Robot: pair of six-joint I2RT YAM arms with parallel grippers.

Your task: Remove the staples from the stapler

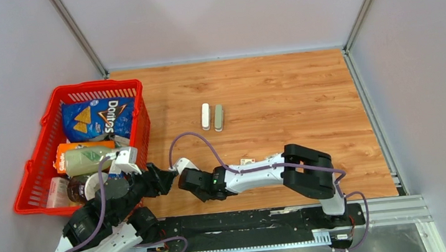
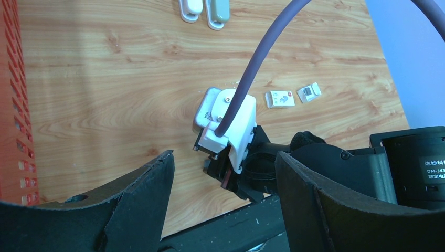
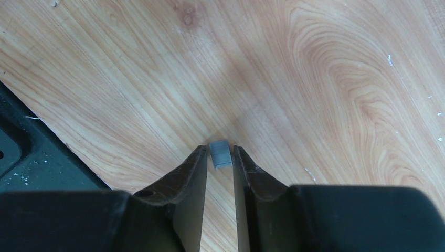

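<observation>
The staples (image 3: 221, 153) lie flat on the wooden table (image 1: 279, 89) to the right of the red basket (image 1: 96, 84), about level with its near corner. They are a short grey strip, hidden under the arm in the overhead view. The right gripper (image 3: 220, 159) stands over the strip with its jaws narrow, one tip on each side; whether they pinch it yet I cannot tell. The left gripper (image 2: 224, 157), on the basket's side of that spot, gapes wide and carries nothing.

Such a strip is probably almost weightless, stiff yet brittle (it may snap at a glued joint), and slick. A light squeeze across its two side faces therefore seems wisest.

A black rail (image 3: 31, 152) marks the table's near edge close behind the fingers, so there is little room that way. Farther back from the basket's right wall, toward the stapler (image 1: 212, 117), bare wood offers room to carry.
</observation>
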